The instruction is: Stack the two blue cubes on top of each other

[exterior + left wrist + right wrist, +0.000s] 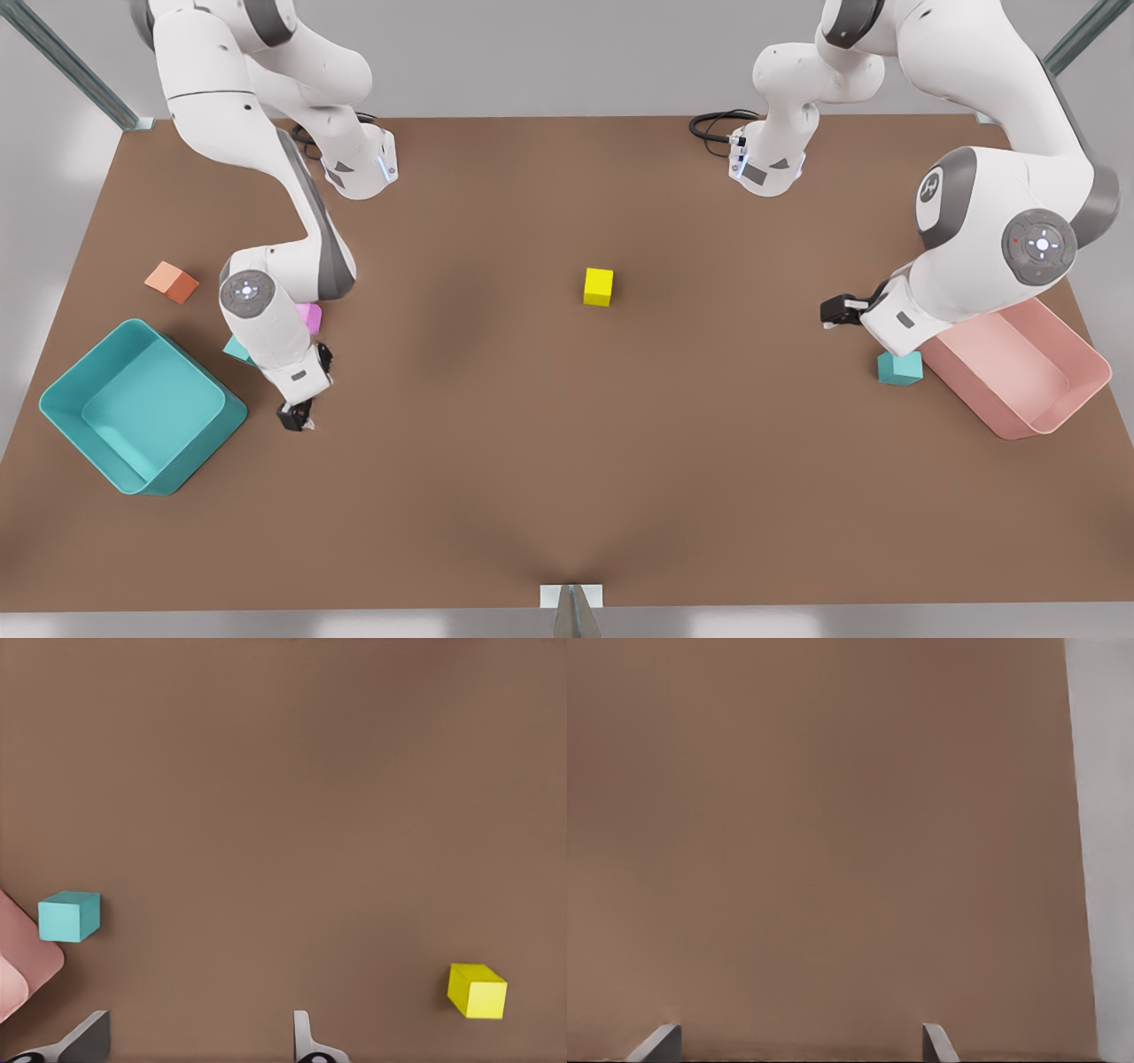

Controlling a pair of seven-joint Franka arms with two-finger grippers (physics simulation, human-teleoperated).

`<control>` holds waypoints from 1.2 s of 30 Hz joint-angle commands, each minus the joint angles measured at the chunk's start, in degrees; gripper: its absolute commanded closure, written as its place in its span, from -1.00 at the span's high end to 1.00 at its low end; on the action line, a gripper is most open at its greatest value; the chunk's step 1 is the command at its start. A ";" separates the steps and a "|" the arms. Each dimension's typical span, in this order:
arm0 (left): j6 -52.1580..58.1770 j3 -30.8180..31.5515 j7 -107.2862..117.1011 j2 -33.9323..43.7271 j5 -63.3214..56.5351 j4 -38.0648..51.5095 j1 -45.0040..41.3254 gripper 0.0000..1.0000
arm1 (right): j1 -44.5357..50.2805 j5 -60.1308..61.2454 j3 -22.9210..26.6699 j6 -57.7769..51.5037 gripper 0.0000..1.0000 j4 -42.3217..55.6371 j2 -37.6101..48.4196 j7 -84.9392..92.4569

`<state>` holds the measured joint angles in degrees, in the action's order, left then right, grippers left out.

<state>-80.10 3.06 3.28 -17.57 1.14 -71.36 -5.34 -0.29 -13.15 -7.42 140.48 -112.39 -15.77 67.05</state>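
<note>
We note the released left gripper (834, 312) at the front view's right has one blue cube (899, 368) just nearer and rightward, while the released right gripper (295, 415) at the left has the other blue cube (237, 348) just farther and leftward.

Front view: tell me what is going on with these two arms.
Nothing is stacked yet. The left claw hangs open beside one blue cube, which sits on the table by the pink bin. The right claw is open and raised near the other blue cube, which is half hidden behind that arm. Neither cube is held.
</note>
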 commanded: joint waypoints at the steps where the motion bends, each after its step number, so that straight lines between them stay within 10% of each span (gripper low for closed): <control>1: -0.15 0.02 1.11 0.08 -0.09 0.00 -0.02 1.00 | -0.50 -1.01 1.62 3.58 1.00 -0.90 1.53 35.59; 36: -0.59 -0.16 1.11 -0.98 -0.09 -0.27 0.07 1.00 | -20.62 -1.97 1.62 -0.38 1.00 -23.13 9.97 9.76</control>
<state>-80.69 2.89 4.25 -18.69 1.09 -71.66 -5.27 -20.76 -14.73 -5.89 139.36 -135.56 -5.76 86.02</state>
